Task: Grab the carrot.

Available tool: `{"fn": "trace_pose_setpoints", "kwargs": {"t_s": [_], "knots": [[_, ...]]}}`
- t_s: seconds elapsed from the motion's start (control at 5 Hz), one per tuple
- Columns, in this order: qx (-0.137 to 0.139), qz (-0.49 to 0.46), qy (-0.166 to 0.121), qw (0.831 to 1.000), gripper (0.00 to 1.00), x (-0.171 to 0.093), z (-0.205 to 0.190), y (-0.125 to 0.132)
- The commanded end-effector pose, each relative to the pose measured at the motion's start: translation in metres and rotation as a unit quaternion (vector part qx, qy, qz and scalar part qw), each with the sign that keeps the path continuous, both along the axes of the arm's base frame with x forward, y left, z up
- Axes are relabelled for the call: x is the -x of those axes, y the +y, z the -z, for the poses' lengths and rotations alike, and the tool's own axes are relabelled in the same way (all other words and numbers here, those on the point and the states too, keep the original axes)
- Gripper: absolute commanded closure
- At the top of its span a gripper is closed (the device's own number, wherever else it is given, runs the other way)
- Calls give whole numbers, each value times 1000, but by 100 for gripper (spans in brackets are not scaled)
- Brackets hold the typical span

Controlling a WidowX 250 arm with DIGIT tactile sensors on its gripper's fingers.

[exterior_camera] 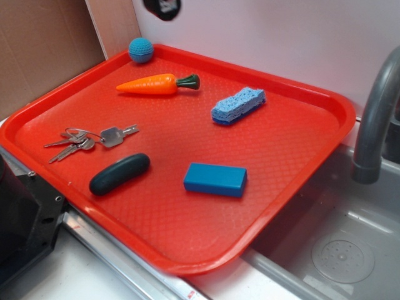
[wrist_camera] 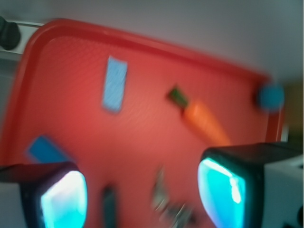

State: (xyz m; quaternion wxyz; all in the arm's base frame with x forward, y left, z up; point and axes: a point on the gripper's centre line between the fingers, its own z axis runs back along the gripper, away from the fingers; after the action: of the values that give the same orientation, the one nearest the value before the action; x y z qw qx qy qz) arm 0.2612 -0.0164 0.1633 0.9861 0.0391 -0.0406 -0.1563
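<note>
The orange carrot (exterior_camera: 150, 84) with its dark green stem lies flat near the back left of the red tray (exterior_camera: 187, 244), tip pointing left. In the blurred wrist view the carrot (wrist_camera: 204, 121) lies on the tray ahead and to the right, stem toward the middle. My gripper (wrist_camera: 142, 192) hangs high above the tray, open, with nothing between its cyan pads (wrist_camera: 221, 187). A black tip of the gripper shows at the top edge of the exterior view.
On the tray also lie a blue knitted ball (exterior_camera: 140, 50), a blue sponge (exterior_camera: 237, 105), a blue block (exterior_camera: 215, 179), a dark oval object (exterior_camera: 119, 174) and a bunch of keys (exterior_camera: 94, 139). A sink (exterior_camera: 344, 250) with a grey faucet (exterior_camera: 375, 119) lies to the right.
</note>
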Motion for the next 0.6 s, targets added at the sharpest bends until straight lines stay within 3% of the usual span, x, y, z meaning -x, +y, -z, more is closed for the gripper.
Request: {"fn": "trace_pose_setpoints", "kwargs": {"t_s": [0.0, 0.2, 0.4], "knots": [[0, 236, 11, 972, 0, -14, 42, 59], [-23, 223, 49, 973, 0, -12, 66, 83], [-32, 209, 62, 975, 0, -14, 86, 93]]}}
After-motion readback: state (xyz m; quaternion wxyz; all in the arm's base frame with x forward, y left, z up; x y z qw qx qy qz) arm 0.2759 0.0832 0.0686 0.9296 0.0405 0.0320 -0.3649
